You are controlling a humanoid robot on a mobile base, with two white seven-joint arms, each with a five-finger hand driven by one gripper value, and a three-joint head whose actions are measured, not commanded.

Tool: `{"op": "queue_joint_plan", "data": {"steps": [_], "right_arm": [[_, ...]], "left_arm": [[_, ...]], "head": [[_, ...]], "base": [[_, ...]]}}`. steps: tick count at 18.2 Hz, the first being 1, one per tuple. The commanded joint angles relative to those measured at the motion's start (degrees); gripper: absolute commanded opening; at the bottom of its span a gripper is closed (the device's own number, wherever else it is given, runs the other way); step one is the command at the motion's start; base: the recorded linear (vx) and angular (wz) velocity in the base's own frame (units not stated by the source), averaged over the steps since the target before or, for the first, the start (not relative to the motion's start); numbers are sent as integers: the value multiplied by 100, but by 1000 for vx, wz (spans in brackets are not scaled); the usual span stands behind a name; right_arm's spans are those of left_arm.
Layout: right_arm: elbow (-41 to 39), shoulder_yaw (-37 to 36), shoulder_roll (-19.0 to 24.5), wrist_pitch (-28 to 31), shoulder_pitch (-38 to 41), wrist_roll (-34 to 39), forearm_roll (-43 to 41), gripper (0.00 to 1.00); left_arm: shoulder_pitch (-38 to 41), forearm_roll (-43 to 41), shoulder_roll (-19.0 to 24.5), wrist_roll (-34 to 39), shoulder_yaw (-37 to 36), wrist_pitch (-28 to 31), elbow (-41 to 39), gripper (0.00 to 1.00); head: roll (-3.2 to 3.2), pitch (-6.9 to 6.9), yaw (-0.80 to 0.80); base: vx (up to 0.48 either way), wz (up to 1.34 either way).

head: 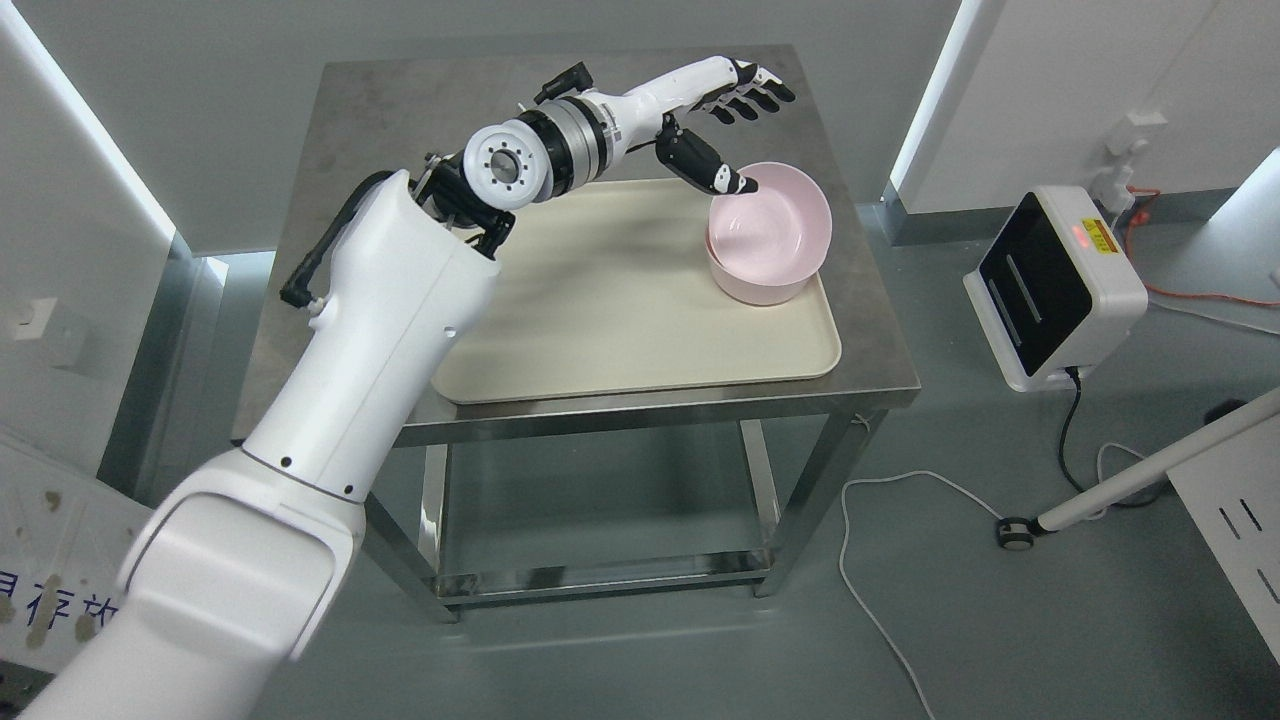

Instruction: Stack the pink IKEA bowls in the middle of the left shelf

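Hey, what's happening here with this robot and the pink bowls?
The robot's left arm reaches across a steel table, and its left hand hovers open just above and behind the pink bowls. The thumb tip sits at the rim; the other fingers are spread and hold nothing. The bowls look already nested, one inside the other, at the right end of a beige tray. The right arm is out of view.

Steel table (860, 330) bearing a cream tray (620, 320)
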Motion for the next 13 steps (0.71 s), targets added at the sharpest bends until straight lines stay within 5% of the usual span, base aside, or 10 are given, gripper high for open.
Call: {"op": "queue_joint_plan", "data": {"steps": [1, 4, 6, 9, 13], "right_arm": [[-193, -61, -100, 5, 167, -4, -3, 100], [-193, -61, -100, -4, 167, -4, -3, 100], [-193, -61, -100, 5, 167, -4, -3, 100], [-193, -61, -100, 5, 167, -4, -3, 100], [-193, -61, -100, 5, 167, -4, -3, 100]], "left_arm": [[1228, 189, 94, 62, 1054, -94, -2201, 75], [1448, 189, 94, 1211, -316, -1033, -2192, 75], [1510, 189, 94, 2011, -1239, -1097, -2253, 76], [1589, 93, 94, 2120, -2042, -1071, -2359, 76], [1790, -1294, 94, 1648, -2176, -519, -2253, 76]], "head": [[0, 0, 0], [0, 1, 0], [0, 0, 0], [0, 2, 0], [0, 3, 0]], "base": [[0, 0], [0, 0], [0, 0], [0, 0], [0, 0]]}}
